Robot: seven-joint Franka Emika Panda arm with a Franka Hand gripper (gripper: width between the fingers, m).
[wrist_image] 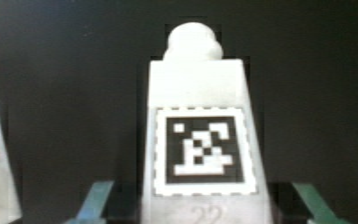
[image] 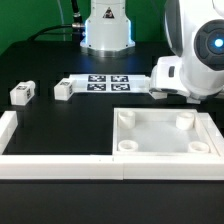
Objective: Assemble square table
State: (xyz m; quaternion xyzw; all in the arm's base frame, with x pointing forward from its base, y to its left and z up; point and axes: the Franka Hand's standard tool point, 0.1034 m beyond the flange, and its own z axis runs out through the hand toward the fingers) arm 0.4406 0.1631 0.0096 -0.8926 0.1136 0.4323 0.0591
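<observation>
White plastic leg (wrist_image: 202,100), round-tipped, lying on the black worktop (wrist_image: 69,60). It carries one square black-and-white tag (wrist_image: 202,150) on its upper face, with faint print beneath that is too blurred to read. Gripper (wrist_image: 202,205): teal-tipped jaws clamped on this leg's two flanks. Square tabletop (image: 160,135): white, tray-like, raised rim, round corner sockets, flat on the worktop at the exterior view's lower right, well apart from the loose legs. First loose leg (image: 22,94) and second loose leg (image: 65,89): white, tagged, lying apart from each other at the exterior view's left. Marker board (image: 105,83): flat white strip of black-and-white tags, just beside the second loose leg. Border walls (image: 60,166): long white bars along the near and left edges. Arm (image: 195,50): white, at the exterior view's right; its base (image: 106,25) stands behind the marker board. Surface matt black; backdrop (image: 30,20) dark green.
</observation>
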